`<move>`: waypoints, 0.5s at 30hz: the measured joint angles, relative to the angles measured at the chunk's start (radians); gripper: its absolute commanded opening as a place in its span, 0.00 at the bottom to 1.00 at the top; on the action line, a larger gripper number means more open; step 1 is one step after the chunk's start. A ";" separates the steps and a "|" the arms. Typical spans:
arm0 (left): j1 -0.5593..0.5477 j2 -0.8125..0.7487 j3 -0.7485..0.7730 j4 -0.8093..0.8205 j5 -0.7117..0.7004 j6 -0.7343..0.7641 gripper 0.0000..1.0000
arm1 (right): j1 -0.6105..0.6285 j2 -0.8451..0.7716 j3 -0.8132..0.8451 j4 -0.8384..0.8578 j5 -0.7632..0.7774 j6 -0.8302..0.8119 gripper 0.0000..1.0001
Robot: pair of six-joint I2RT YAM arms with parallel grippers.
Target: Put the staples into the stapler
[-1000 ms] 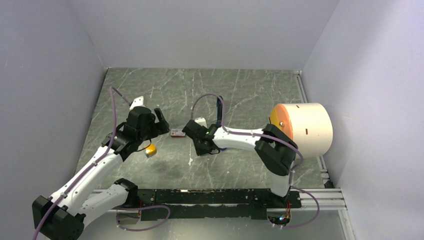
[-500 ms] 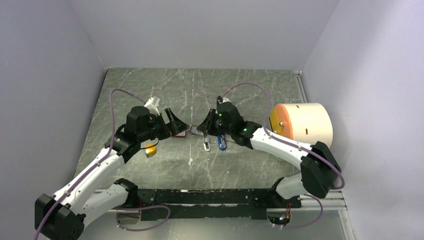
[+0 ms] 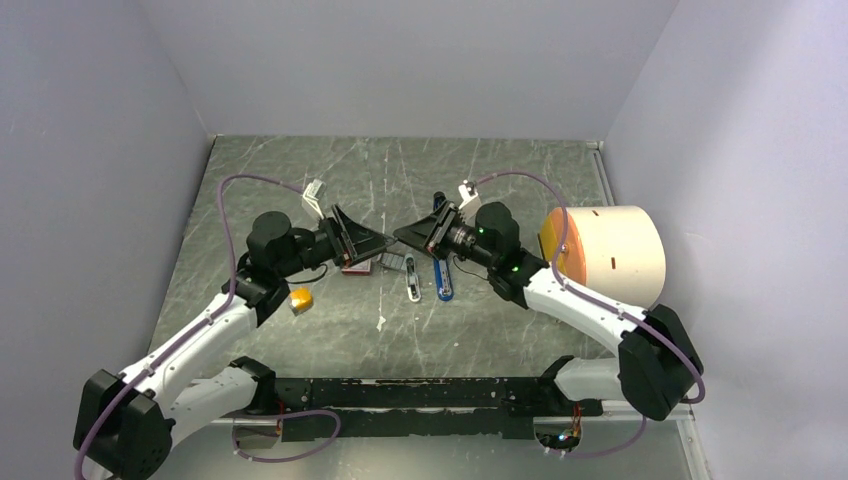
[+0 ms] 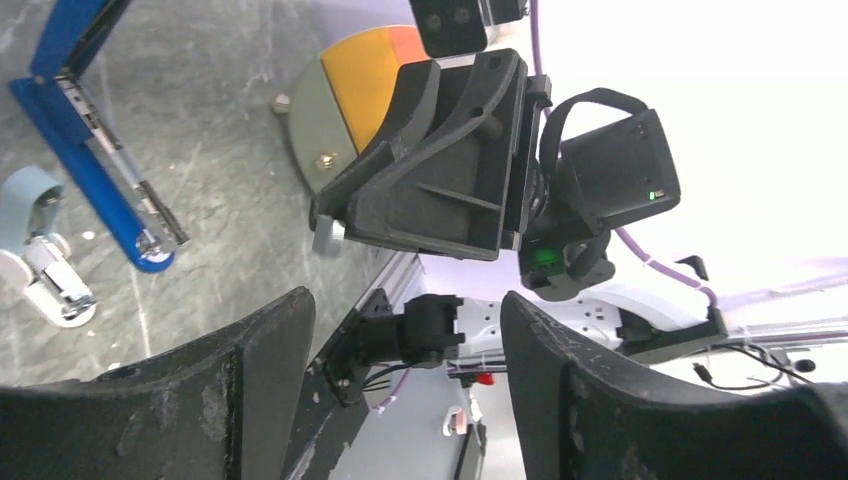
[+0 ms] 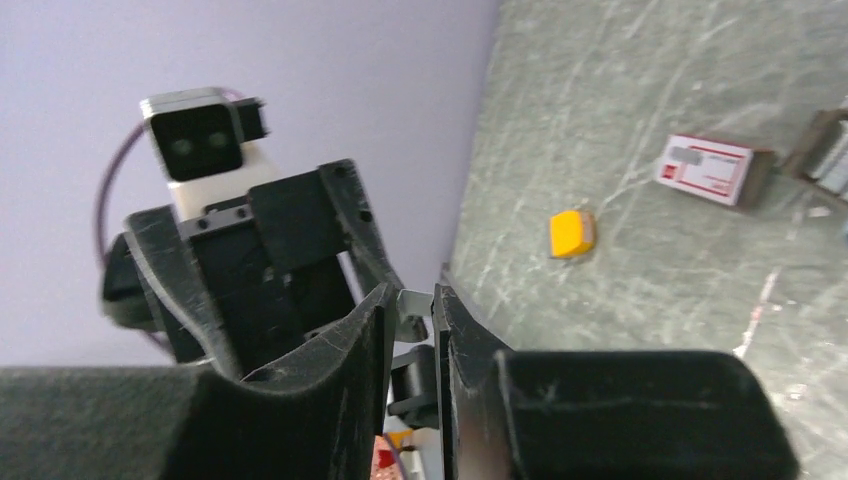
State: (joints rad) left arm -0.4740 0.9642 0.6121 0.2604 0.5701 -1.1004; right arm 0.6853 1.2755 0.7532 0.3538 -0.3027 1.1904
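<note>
Right gripper (image 5: 412, 292) pinches thin silvery staples (image 5: 414, 318); left gripper (image 4: 405, 305) gapes wide; slim blue stapler (image 3: 443, 280) lies hinged open, just near.

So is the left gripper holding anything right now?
No, the left wrist view shows the left gripper with its fingers spread apart and nothing between them.

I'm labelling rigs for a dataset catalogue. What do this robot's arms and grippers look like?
The left arm and right arm have white links with black joint housings, and a purple cable loops along each. The left gripper and right gripper have matte black, wedge-shaped fingers with scuffed faces. Each wrist carries a small white camera block.
</note>
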 measured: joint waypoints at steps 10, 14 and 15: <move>0.000 0.048 -0.020 0.152 0.044 -0.104 0.59 | -0.006 -0.040 -0.020 0.122 -0.067 0.100 0.26; 0.000 0.021 -0.010 0.017 -0.032 -0.031 0.62 | -0.006 -0.041 -0.018 0.071 -0.054 0.068 0.26; 0.000 0.014 -0.001 -0.038 -0.063 -0.005 0.63 | -0.006 -0.041 -0.018 0.049 -0.046 0.055 0.27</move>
State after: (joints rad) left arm -0.4736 0.9779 0.6113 0.2226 0.5068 -1.1049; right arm 0.6792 1.2343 0.7353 0.4026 -0.3485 1.2449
